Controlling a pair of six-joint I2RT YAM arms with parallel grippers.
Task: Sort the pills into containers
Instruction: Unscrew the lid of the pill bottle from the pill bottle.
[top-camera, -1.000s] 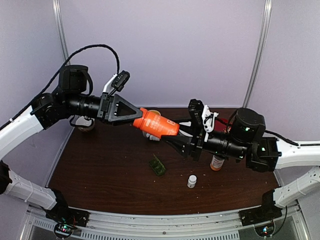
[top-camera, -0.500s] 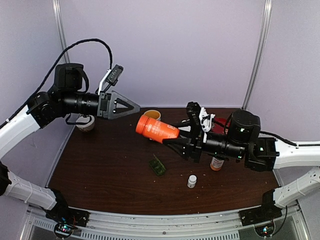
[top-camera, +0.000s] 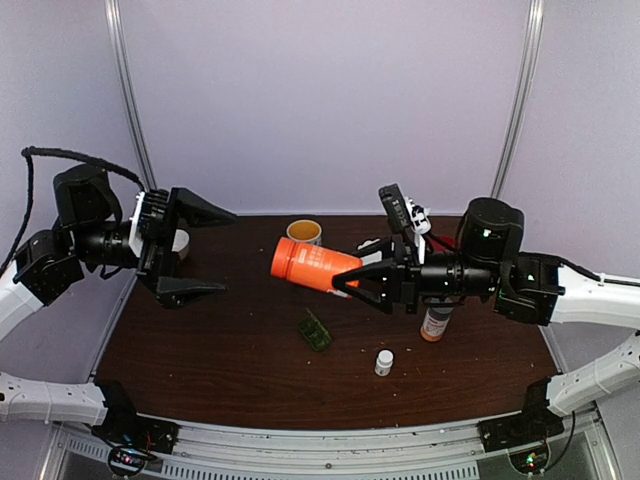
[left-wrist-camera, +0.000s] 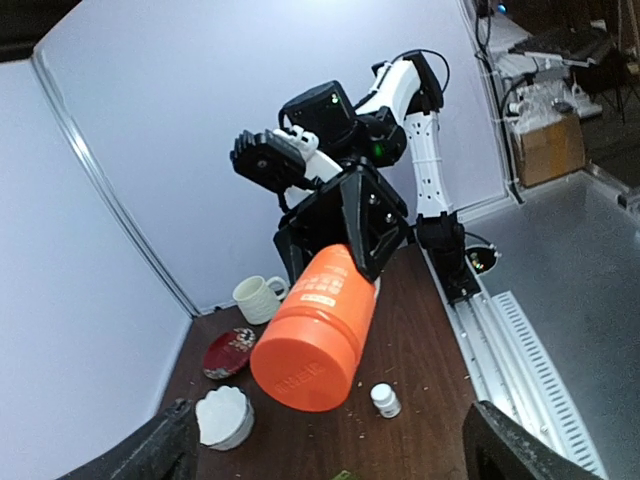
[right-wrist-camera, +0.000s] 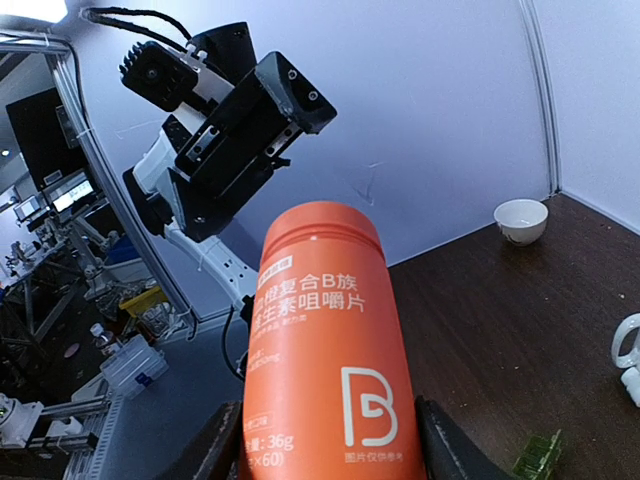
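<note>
My right gripper (top-camera: 347, 275) is shut on the base end of a large orange bottle (top-camera: 313, 263), holding it tilted above the table with its orange cap toward the left arm. In the right wrist view the orange bottle (right-wrist-camera: 330, 350) fills the space between my fingers (right-wrist-camera: 213, 450). My left gripper (top-camera: 228, 252) stands wide open, well left of the cap and holding nothing. The dark green pill box (top-camera: 316, 330), the container, lies on the table under the bottle; its edge (right-wrist-camera: 540, 452) also shows. No pills are in view.
A tiny white bottle (top-camera: 384, 362) and a grey-capped bottle (top-camera: 435, 322) stand right of the pill box. A cup (top-camera: 304, 232) sits at the back. A white scalloped bowl (left-wrist-camera: 225, 415), a red dish (left-wrist-camera: 230, 350) and a mug (left-wrist-camera: 258, 297) are on the table too.
My left gripper let go of the bottle's cap end, opened wide and drew back to the left. My right gripper kept the orange bottle almost in place.
</note>
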